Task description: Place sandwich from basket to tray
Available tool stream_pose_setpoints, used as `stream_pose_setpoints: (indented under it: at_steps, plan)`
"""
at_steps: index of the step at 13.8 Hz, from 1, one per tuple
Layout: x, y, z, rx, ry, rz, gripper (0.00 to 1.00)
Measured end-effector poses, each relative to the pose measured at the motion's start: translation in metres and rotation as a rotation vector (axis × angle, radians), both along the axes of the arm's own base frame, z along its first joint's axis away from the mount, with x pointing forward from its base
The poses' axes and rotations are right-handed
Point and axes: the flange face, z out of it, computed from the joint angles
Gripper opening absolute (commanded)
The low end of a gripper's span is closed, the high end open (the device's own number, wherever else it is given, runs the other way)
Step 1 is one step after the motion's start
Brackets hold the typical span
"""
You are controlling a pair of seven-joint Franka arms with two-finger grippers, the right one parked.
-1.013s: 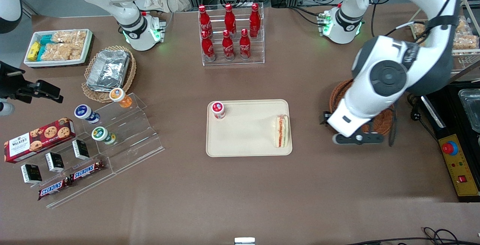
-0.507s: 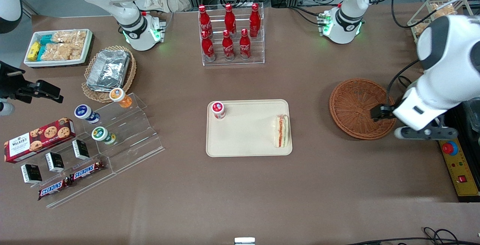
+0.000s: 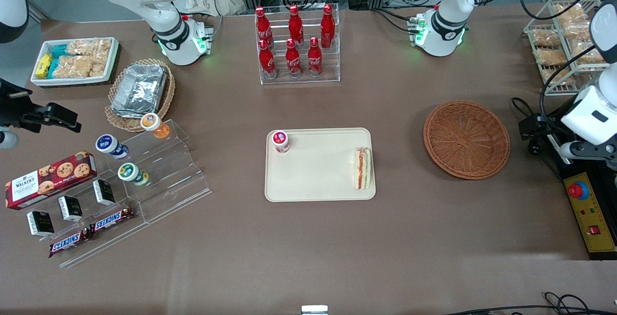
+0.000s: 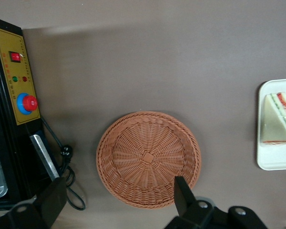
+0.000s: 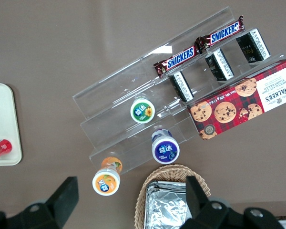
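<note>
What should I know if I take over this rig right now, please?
Gripper: open, holding nothing, raised at the working arm's end of the table, past the basket's outer side.
Sandwich: lying on the tray, at the edge nearest the basket, across from a small red-lidded cup in the tray's corner.
Basket: holds nothing.
Done: sandwich placed on the tray.
Left: nothing but parking the arm.
</note>
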Motion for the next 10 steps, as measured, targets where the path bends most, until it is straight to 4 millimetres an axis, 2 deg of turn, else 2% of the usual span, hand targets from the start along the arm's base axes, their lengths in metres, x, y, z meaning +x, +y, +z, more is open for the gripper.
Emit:
stream_pose_setpoints:
  at_steps: [10]
  plan:
    - [-0.0001,-0.0038,-0.0001,-0.017,0.0,-0.002,1.0]
